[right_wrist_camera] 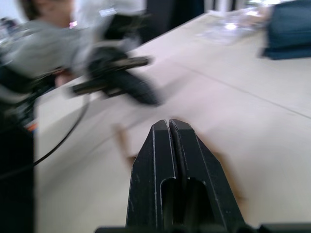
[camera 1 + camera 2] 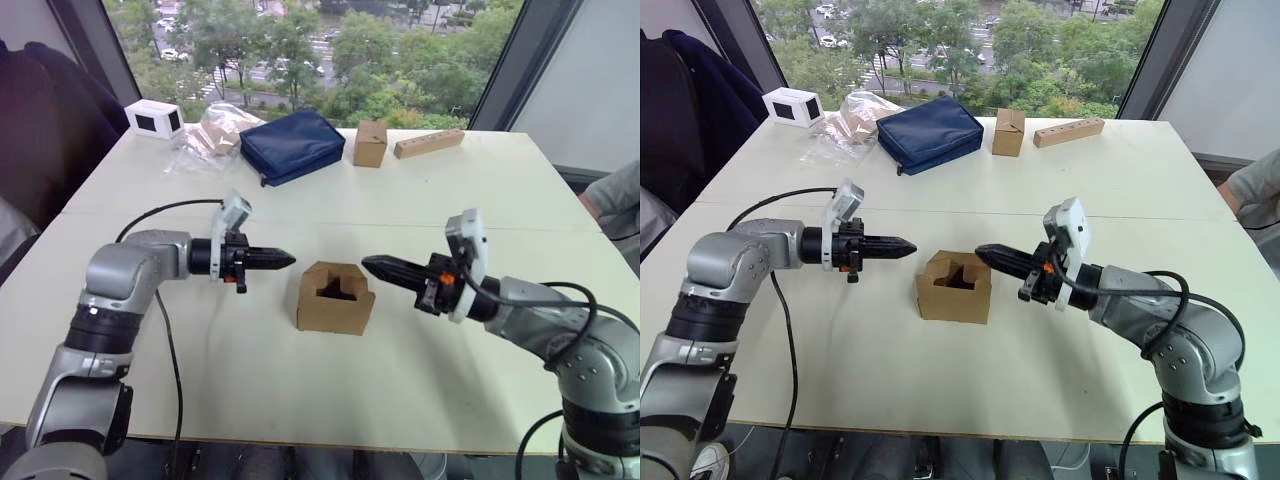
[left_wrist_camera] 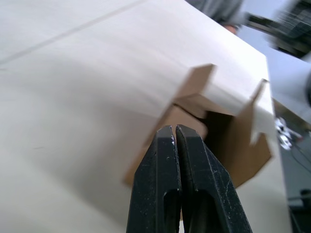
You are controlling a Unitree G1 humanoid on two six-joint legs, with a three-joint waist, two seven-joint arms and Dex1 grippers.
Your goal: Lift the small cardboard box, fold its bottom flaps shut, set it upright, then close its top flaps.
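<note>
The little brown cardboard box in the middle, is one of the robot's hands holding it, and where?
Nothing is held. The small brown cardboard box sits on the table between the left gripper and the right gripper, both shut and apart from it.

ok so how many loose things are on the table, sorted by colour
brown cardboard: 2, the small cardboard box and a smaller, taller brown box
pale wood: 1, the long block
navy: 1, the pouch
white: 1, the little white box
clear: 1, the plastic bag
total: 6
</note>
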